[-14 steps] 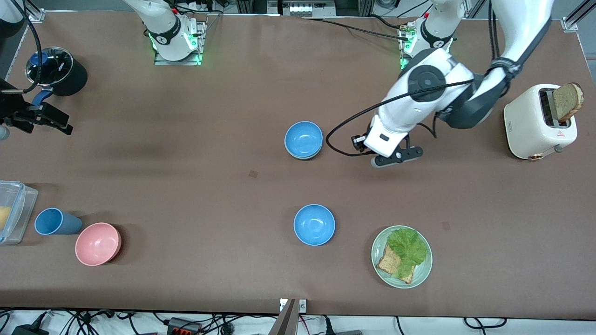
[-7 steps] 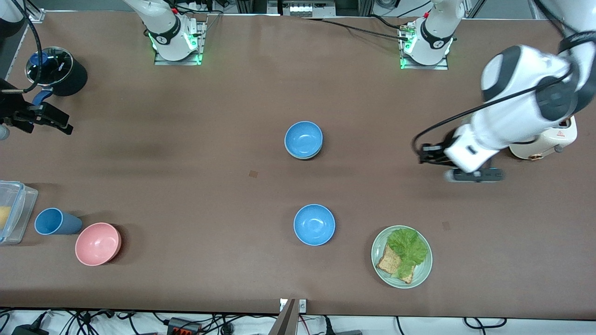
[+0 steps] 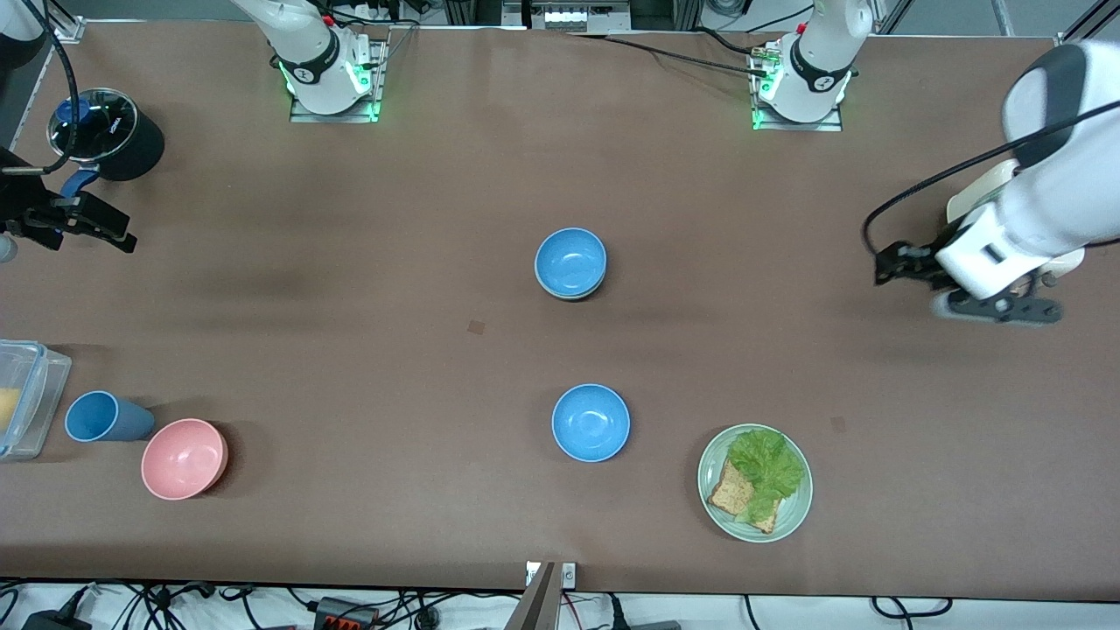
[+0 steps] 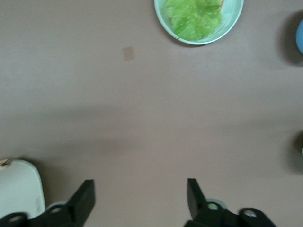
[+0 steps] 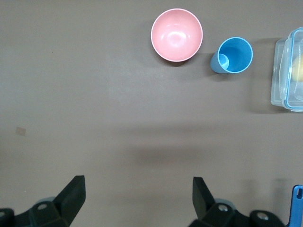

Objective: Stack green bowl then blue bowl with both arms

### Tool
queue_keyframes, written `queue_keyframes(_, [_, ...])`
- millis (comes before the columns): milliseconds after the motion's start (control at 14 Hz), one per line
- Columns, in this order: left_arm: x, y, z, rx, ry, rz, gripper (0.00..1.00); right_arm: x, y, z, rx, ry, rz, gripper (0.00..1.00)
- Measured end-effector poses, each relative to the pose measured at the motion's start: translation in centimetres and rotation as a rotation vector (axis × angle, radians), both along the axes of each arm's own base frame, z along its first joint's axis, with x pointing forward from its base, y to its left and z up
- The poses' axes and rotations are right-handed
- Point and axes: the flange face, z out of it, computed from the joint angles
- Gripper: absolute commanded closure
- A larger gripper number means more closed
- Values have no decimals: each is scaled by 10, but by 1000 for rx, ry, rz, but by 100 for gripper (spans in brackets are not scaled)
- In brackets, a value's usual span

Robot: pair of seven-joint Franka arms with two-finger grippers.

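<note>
A blue bowl (image 3: 570, 261) sits nested on the green bowl (image 3: 573, 297) at the table's middle; only a thin pale edge of the green bowl shows under it. A second blue bowl (image 3: 591, 423) stands alone, nearer the front camera. My left gripper (image 3: 997, 308) is open and empty, up over bare table by the toaster; the left wrist view (image 4: 139, 198) shows its spread fingers with nothing between them. My right gripper (image 3: 96, 226) waits open and empty at the right arm's end of the table, also seen in the right wrist view (image 5: 137, 191).
A green plate (image 3: 792, 516) with lettuce and toast lies beside the lone blue bowl. A white toaster (image 3: 971, 206) stands partly hidden under my left arm. A pink bowl (image 3: 185, 458), blue cup (image 3: 101, 416), clear container (image 3: 22, 398) and black pot (image 3: 105, 131) are at the right arm's end.
My left arm has swung away from beside the stacked bowls toward the left arm's end of the table, ending by the toaster. The bowls and the right arm have not moved.
</note>
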Motion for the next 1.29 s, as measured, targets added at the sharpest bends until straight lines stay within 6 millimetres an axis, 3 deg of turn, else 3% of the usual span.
queue_keyframes(143, [-8, 14, 20, -18, -18, 37, 0, 0, 0, 0, 0, 0, 0, 0])
queue_keyframes(357, [-10, 26, 25, -37, -29, 69, 0, 0, 0, 0, 0, 4, 0, 0])
queue_keyframes(714, [-10, 16, 51, -38, -26, 52, 0, -1, 0, -1, 1, 13, 0, 0])
queue_keyframes(1286, [-5, -1, 53, -11, -47, 24, 0, -1, 0, -1, 1, 13, 0, 0])
